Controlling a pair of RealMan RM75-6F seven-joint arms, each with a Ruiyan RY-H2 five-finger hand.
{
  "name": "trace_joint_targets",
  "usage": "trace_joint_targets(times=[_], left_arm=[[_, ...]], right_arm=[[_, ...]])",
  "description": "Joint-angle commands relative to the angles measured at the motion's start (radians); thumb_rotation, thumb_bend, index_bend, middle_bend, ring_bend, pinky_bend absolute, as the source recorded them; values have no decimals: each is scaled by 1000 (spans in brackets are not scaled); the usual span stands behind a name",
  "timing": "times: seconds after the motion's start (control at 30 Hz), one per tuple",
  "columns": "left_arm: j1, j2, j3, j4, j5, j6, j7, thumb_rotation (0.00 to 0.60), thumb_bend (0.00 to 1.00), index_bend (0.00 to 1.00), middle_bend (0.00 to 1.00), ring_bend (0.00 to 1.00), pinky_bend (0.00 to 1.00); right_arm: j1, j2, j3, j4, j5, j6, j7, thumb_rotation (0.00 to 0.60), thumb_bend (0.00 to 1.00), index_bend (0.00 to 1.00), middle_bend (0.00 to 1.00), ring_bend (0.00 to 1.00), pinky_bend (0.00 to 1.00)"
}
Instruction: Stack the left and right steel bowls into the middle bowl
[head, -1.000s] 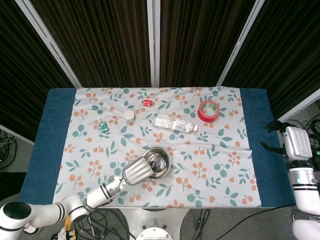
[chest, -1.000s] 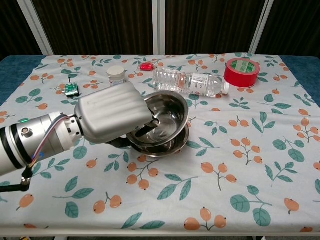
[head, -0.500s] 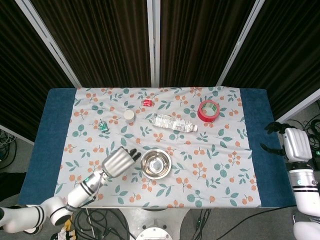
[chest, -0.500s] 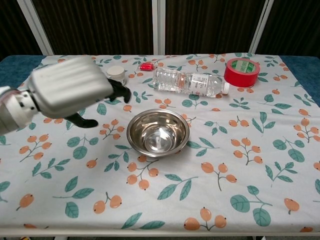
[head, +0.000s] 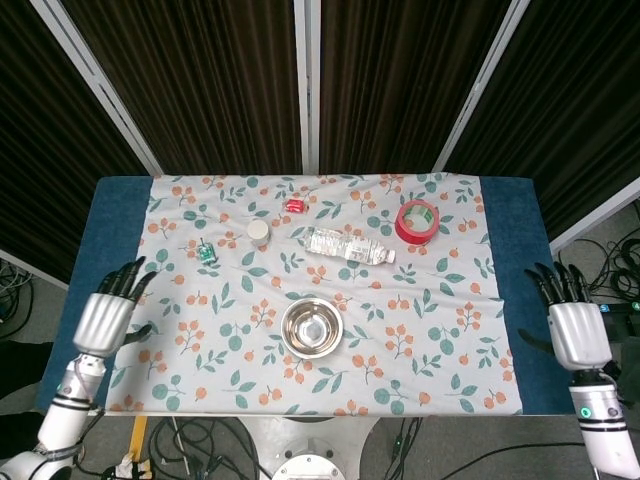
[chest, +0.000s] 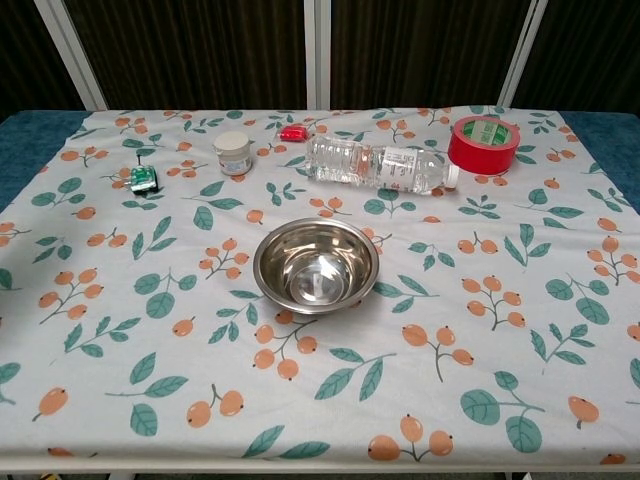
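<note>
A stack of steel bowls sits upright near the front middle of the floral cloth; only one pile shows, and no other bowl stands on the table. My left hand hovers over the blue strip at the table's left edge, fingers spread, holding nothing. Far right, my right hand hangs just past the table's edge with its fingers apart and nothing in it. Neither hand appears in the chest view.
Behind the bowls lies a clear water bottle on its side. A red tape roll is at back right. A white jar, a small green item and a small red item sit at back left.
My left hand let go at the bowl stack and drew back left to the table's edge, leaving the chest view. My right hand dropped slightly and spread its fingers.
</note>
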Motion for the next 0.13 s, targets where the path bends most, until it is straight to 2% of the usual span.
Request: trace_joint_targets(times=[0.03, 0.13], left_arm=[[32, 8, 11, 24, 11, 36, -37, 596, 78, 204, 110, 119, 208], [35, 17, 14, 21, 10, 25, -21, 600, 79, 204, 112, 119, 207]], right_arm=[[-15, -17, -13, -5, -13, 11, -28, 600, 26, 122, 91, 0, 0], [-16, -25, -13, -8, -7, 1, -41, 600, 26, 120, 88, 0, 0]])
